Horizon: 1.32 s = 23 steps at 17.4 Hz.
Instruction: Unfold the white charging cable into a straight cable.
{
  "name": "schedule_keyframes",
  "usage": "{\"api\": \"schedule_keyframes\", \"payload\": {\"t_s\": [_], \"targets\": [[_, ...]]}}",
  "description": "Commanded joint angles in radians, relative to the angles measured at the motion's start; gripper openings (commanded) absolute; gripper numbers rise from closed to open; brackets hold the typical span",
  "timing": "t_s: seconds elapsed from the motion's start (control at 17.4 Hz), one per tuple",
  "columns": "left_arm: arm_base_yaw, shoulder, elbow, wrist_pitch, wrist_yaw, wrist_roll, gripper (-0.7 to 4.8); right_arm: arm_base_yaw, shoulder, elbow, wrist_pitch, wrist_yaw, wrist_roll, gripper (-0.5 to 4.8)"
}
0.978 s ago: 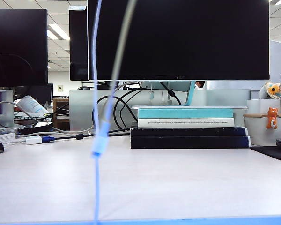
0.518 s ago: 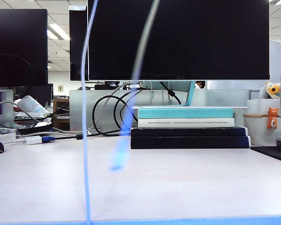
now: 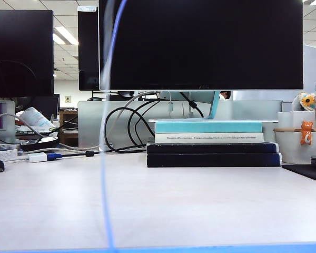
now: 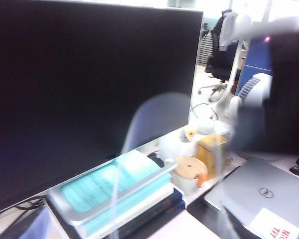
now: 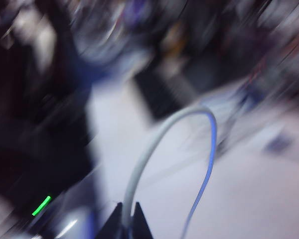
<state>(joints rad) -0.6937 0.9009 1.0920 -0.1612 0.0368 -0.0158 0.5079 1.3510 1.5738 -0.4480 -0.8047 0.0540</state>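
The white charging cable (image 3: 101,158) hangs as a blurred strand close to the exterior camera, running from the top of that view down to its bottom edge. Neither gripper shows there. In the right wrist view my right gripper (image 5: 128,207) is shut on the cable (image 5: 144,153), which rises from the dark fingertips, arcs over and drops back down. In the left wrist view my left gripper (image 4: 129,234) is open, its fingers only faint blurs at the frame's edge. A pale loop of the cable (image 4: 139,112) floats ahead of it, untouched.
A large black monitor (image 3: 200,42) stands behind a stack of books (image 3: 210,142). Black monitor cables (image 3: 124,132) and a white adapter with a blue plug (image 3: 42,156) lie at the back left. A white pot with toys (image 3: 303,139) stands right, and a laptop (image 4: 259,194) beside it.
The cable's hanging plug end swung to the right and left the exterior view. Two separate strands have become a single curved one. The right wrist view is smeared by motion.
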Motion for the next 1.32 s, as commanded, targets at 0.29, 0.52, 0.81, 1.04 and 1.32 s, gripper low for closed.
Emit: {"api": "schedule_keyframes", "payload": {"t_s": [0.29, 0.52, 0.81, 1.04, 1.32], "targets": [[0.000, -0.017, 0.003, -0.019, 0.001, -0.002, 4.79, 0.000, 0.178, 0.548, 0.074, 0.251, -0.063, -0.05], [0.000, -0.039, 0.003, -0.057, 0.000, -0.011, 4.79, 0.000, 0.266, 0.706, 0.090, 0.253, -0.034, -0.05], [0.000, -0.067, 0.003, -0.078, -0.018, -0.011, 4.79, 0.036, 0.346, 0.707, 0.143, 0.207, 0.058, -0.05], [0.000, -0.069, 0.003, -0.129, -0.041, 0.002, 4.79, 0.081, 0.405, 0.708, 0.225, 0.145, 0.160, -0.05], [0.000, -0.073, 0.003, -0.144, -0.085, 0.035, 4.79, 0.129, 0.418, 0.710, 0.324, 0.028, 0.271, -0.05]]}}
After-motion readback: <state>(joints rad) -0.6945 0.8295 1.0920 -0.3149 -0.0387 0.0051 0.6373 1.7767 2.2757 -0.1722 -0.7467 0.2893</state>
